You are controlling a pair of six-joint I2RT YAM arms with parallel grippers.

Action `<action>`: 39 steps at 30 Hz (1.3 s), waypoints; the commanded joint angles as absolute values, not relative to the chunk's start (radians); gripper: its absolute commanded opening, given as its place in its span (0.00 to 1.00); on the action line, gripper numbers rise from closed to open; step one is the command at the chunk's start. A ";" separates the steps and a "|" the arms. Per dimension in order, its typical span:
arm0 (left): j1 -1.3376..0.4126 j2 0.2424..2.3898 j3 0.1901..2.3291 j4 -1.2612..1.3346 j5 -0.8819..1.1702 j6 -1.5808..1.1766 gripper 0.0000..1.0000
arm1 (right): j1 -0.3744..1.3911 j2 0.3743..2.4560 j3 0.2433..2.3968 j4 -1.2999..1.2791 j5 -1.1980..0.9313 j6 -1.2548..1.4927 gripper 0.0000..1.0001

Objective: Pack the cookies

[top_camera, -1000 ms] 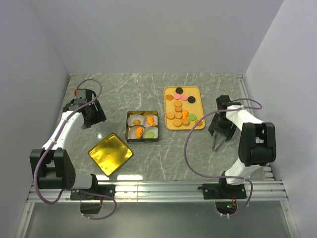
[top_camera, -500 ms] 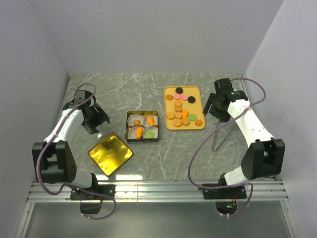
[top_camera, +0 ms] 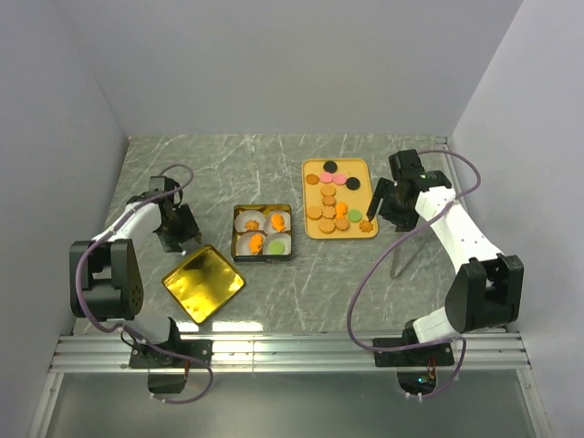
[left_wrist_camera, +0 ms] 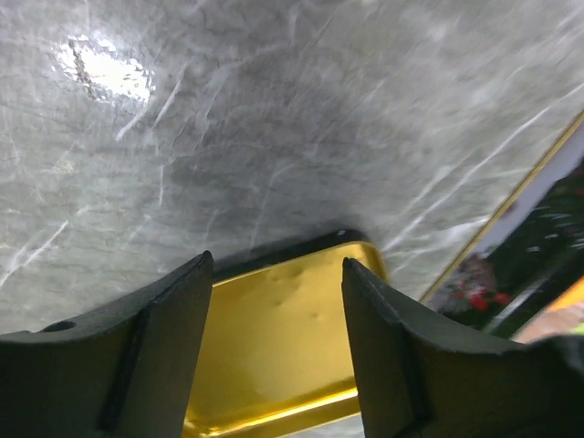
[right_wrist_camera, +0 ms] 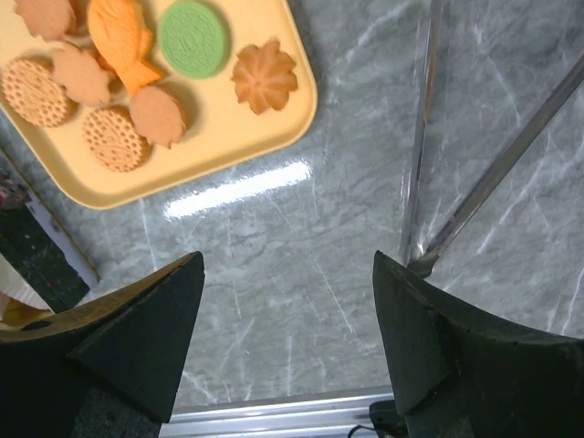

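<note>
Most of the cookies (top_camera: 328,212) are on the yellow tray (top_camera: 363,196) toward the back right of the desk (top_camera: 228,169). Mostly tan and orange ones, plus a few pink, green and black. A handful are already in the tin (top_camera: 263,259) just left of the tray, which has four white cups (top_camera: 248,221) in it: orange ones in a few, a green one in the near right cup. The gold lid (top_camera: 203,283) lies apart from the tin, nearer and to the left. The left fingers (left_wrist_camera: 173,347) are open with nothing in them, low over the desk right by the lid's corner. The right fingers (right_wrist_camera: 137,338) are spread wide and empty too, over bare desk just off the tray's near right corner, closest to a flower-shaped cookie (right_wrist_camera: 265,76). Metal tongs (top_camera: 400,254) lie on the desk just beside them.
</note>
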State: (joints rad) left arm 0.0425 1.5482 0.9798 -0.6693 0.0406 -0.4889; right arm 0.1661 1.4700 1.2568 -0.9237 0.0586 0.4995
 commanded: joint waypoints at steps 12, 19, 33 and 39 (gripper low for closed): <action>-0.040 1.525 0.894 -0.574 0.049 -0.361 0.56 | 0.170 1.382 1.198 -0.911 0.055 0.502 0.82; -0.087 1.646 0.956 -0.626 -0.087 -0.368 0.46 | 0.170 1.379 1.189 -0.904 0.041 0.511 0.82; -0.138 1.695 1.011 -0.687 -0.240 -0.370 0.12 | 0.169 1.385 1.198 -0.899 0.020 0.517 0.82; -0.138 1.664 1.026 -0.744 -0.346 -0.397 0.00 | 0.172 1.414 1.273 -0.920 0.003 0.512 0.82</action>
